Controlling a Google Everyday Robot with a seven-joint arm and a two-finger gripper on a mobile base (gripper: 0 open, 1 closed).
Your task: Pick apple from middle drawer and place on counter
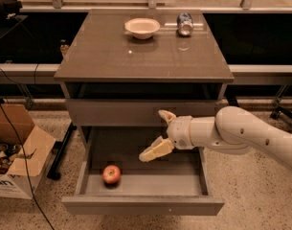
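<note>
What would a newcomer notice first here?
The big white robot arm reaches in from the right, its open two-finger tool hovering over the pulled-out wide grey middle drawer. Next comes the small round red apple, lying front-left on the drawer floor, apart from the tool. At the back of the glossy grey-brown counter sit a white bowl and a silvery can.

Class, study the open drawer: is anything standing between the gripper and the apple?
Nothing visible does. The gripper hangs open over the middle drawer, to the right of the apple; only bare drawer floor lies between them.
</note>
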